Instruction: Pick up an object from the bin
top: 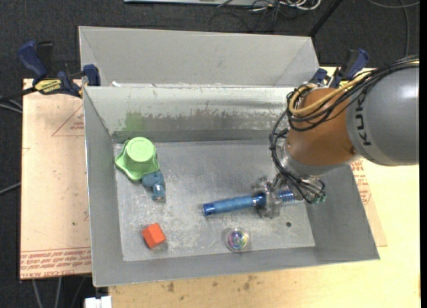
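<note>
Looks like the grasp step to me: my gripper (pixel 270 200) sits at the right end of the blue rod (pixel 230 205) lying low-centre in the bin (pixel 200 110) -- can't tell if the claw's spread or pinching, so I'd confirm grip before lifting

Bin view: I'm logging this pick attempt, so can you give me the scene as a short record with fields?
bin: grey metal
gripper: low over the right part of the floor, at the right end of the blue stick
blue stick: lying flat, mid-floor
green cup: back left
small blue piece: close by the cup's front
orange block: front left, alone
clear ball: front centre, alone
</note>
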You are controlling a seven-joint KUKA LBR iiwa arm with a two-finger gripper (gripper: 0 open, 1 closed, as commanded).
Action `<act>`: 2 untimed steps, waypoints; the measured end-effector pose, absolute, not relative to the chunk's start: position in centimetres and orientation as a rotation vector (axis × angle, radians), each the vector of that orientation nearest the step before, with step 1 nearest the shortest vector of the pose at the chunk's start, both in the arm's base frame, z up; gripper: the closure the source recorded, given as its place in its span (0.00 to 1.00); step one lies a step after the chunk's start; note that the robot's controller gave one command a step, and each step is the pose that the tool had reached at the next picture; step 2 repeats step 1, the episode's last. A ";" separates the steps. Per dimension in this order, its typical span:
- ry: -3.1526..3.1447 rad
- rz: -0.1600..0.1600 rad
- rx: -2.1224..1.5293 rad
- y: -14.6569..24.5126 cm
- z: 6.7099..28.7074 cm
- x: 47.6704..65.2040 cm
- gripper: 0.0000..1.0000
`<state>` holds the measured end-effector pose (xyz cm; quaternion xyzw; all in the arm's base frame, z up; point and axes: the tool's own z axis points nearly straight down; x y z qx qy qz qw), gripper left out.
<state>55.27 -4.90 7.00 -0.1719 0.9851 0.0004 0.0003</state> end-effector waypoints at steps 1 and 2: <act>3.101 0.001 -0.434 0.4 22.6 55.1 1.00; 3.101 0.001 -0.434 0.4 22.6 55.1 1.00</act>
